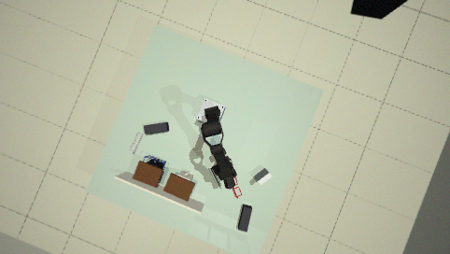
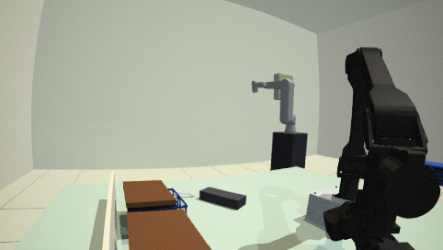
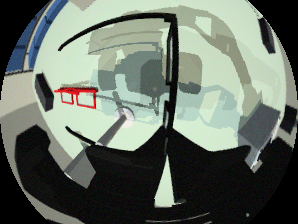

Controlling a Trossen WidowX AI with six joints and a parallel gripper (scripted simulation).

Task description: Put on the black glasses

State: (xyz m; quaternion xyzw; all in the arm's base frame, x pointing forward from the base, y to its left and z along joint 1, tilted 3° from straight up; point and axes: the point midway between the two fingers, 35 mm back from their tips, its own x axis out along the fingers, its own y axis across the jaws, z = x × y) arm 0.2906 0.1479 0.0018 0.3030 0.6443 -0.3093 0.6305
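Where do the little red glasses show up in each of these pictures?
Top: the red glasses lie on the pale green mat, below the middle, just past the claw at the arm's end.
Exterior: not in it; the dark arm fills the right side.
Wrist: left of the middle, lying on the mat.
Shared landmark: the pale green mat, seen in all three views.

table (image 1: 280, 107): pale green | on it: dark box (image 1: 156, 128), dark box (image 1: 245, 218), grey block (image 1: 261, 176)
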